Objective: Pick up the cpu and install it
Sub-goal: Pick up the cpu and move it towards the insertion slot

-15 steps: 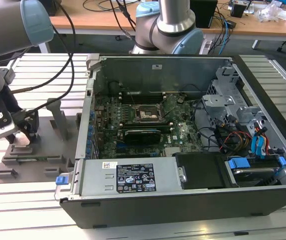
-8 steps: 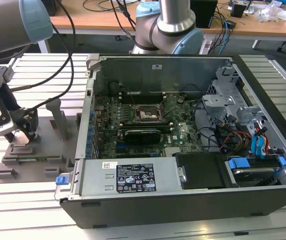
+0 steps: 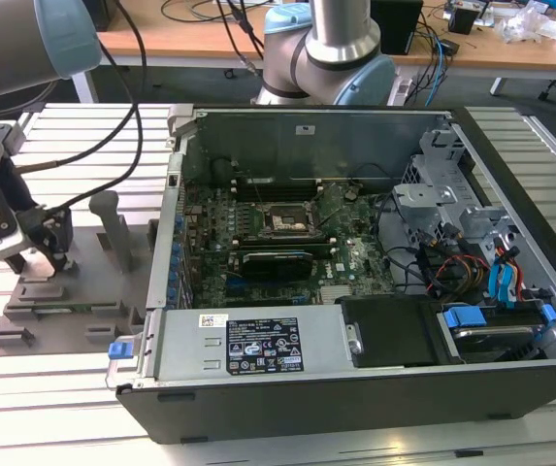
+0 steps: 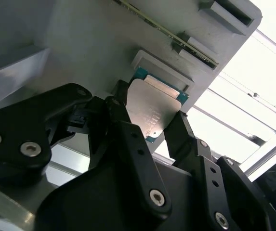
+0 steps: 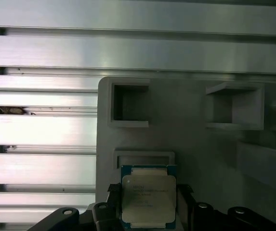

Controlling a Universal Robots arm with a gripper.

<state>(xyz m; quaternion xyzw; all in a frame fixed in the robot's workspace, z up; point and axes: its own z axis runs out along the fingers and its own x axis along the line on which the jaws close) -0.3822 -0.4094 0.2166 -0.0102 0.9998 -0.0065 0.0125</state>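
Note:
The cpu (image 5: 148, 199) is a flat square chip with a silver-grey top and a thin green rim. It sits between my gripper's (image 5: 148, 192) black fingers, just off a shallow pocket of the grey fixture tray (image 5: 186, 134). In the second wrist view the fingers (image 4: 123, 125) press on two opposite edges of the cpu (image 4: 152, 103). In the exterior view my gripper (image 3: 40, 257) hangs low over the tray (image 3: 83, 311) at the exterior view's left. The motherboard socket (image 3: 282, 218) lies inside the open computer case (image 3: 355, 369), far from the gripper.
The tray carries upright posts (image 3: 113, 228) and further pockets (image 5: 128, 103). It rests on a ribbed aluminium table (image 3: 64, 408). A second arm's base (image 3: 331, 58) stands behind the case. Cables, a drive cage (image 3: 442, 194) and a power supply (image 3: 248, 345) crowd the case.

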